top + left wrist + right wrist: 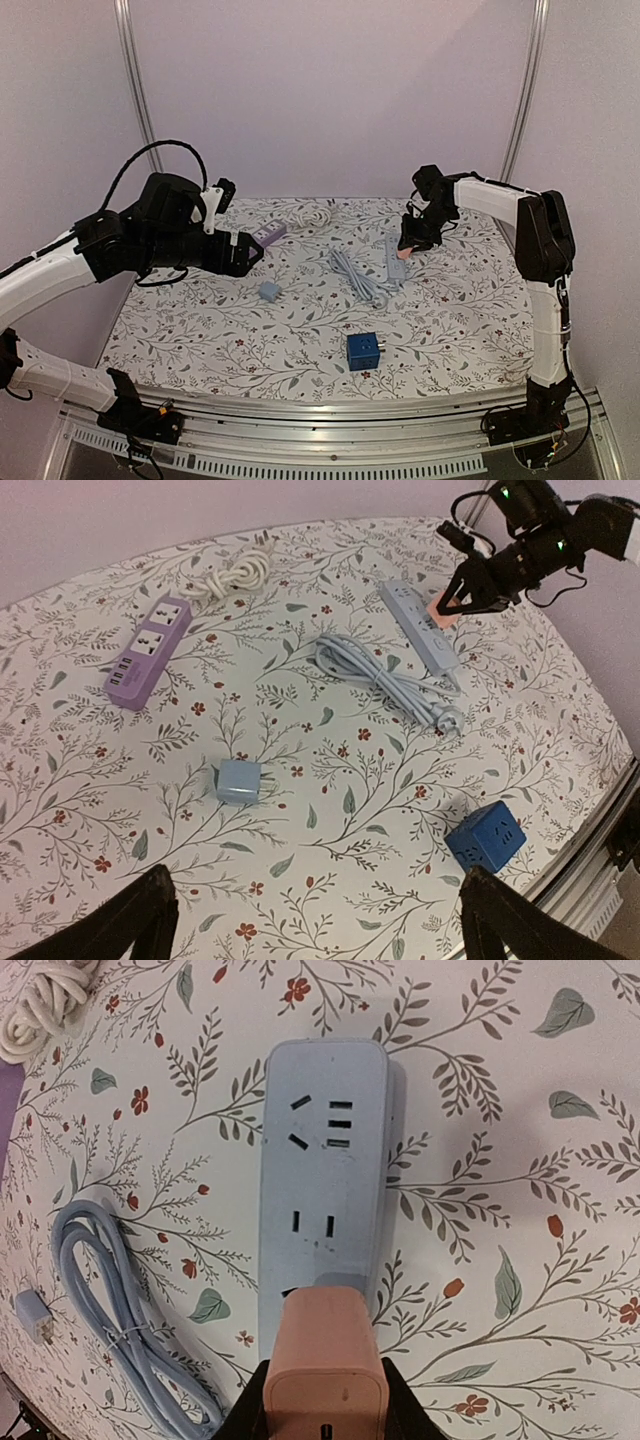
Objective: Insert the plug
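Pink plug held at the power strip

The right gripper point(405, 247), jaws closed on the pink plug point(323, 1360), holds it against the pale blue power strip point(322, 1180) near the far right corner of the worktop point(200, 340); whether its pins are in, I cannot tell. The left gripper point(315, 900) hangs over the left side, jaws wide open, gripping nothing.

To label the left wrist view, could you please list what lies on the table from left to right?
Purple strip → pale blue adapter → blue cable → dark blue cube.
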